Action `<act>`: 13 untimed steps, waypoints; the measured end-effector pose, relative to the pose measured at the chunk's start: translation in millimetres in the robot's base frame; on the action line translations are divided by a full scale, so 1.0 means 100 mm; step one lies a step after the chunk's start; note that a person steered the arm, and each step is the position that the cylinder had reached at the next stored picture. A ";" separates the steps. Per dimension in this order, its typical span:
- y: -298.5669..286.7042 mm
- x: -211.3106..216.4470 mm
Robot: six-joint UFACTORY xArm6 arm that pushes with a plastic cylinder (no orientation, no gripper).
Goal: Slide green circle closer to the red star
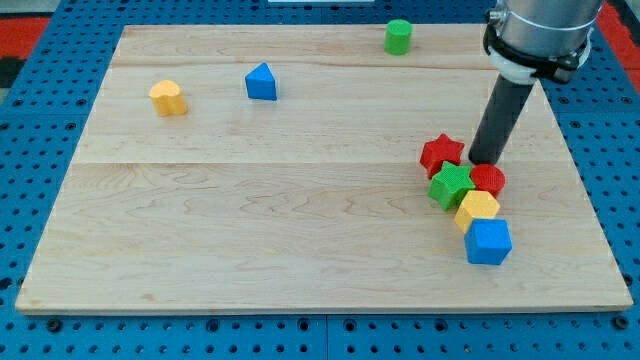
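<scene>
The green circle (pixel 398 36) stands near the board's top edge, right of centre. The red star (pixel 442 154) lies at the right, heading a tight cluster with a green star (pixel 451 186), a red round block (pixel 488 180), a yellow block (pixel 477 210) and a blue cube (pixel 488 241). My tip (pixel 484 161) rests on the board just right of the red star and right above the red round block. It is far below and right of the green circle.
A yellow block (pixel 168 97) and a blue triangle (pixel 260 82) lie at the upper left. The wooden board (pixel 250 220) sits on a blue perforated base. The arm's body hangs over the top right corner.
</scene>
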State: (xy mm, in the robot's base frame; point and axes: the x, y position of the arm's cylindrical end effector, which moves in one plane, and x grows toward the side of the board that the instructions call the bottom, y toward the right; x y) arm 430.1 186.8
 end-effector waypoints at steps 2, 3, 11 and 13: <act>-0.18 -1.06; -0.31 -1.60; -1.22 -2.14; -1.25 -1.56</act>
State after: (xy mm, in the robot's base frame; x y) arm 273.8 62.2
